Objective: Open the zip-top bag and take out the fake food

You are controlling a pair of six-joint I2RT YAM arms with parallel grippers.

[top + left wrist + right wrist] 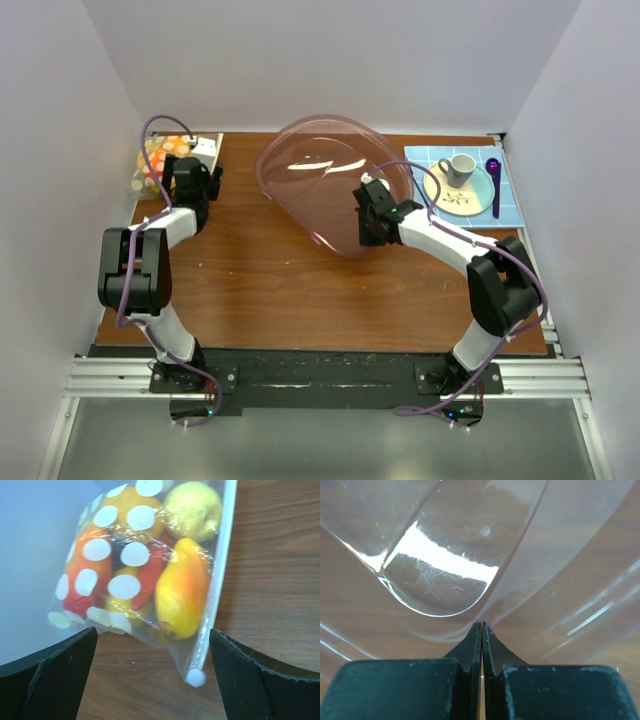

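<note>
The zip-top bag (150,570), clear with white dots, lies in the table's far left corner (155,165) against the white wall. Inside it is the fake food: a yellow-orange fruit (182,595), a yellow lemon (192,510), an orange piece (125,510) and red pieces (80,580). My left gripper (152,675) (180,165) is open, its fingers either side of the bag's near corner, where the white zip slider (196,677) sits. Neither finger touches the bag. My right gripper (481,626) (372,215) is shut, its tips against the pink-tinted bowl (320,170). Nothing shows between them.
The large transparent bowl (445,580) lies tilted across the middle back of the table. At the back right a blue mat (510,200) carries a plate (470,200), a grey cup (460,168) and a purple spoon (493,180). White walls close in the left, right and back.
</note>
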